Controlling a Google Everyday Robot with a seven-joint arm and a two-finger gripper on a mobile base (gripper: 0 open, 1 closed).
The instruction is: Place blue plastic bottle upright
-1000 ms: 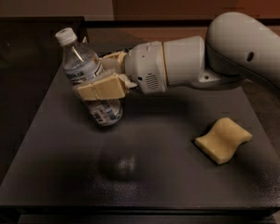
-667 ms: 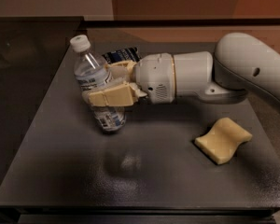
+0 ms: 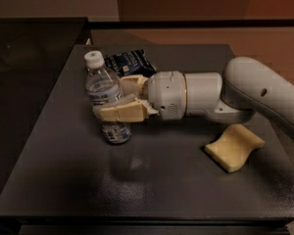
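In the camera view, the blue plastic bottle (image 3: 103,86) is held near the left part of the dark table (image 3: 152,190), nearly upright with its white cap (image 3: 93,58) leaning slightly left; the gripper (image 3: 112,99) is clamped across its middle, one tan finger (image 3: 121,112) crossing the label in front; whether the base touches the table cannot be told.

The bottle is judged light and thin-walled, so it would dent under a hard squeeze and slide on smooth plastic; a mid-body hold near the label suits it.

A dark blue snack bag (image 3: 130,62) lies just behind; a yellow sponge (image 3: 233,147) lies well apart to the right.

Compared with a second ago, the bottle has been tipped closer to vertical and carried lower and rightward; the bag has been uncovered.
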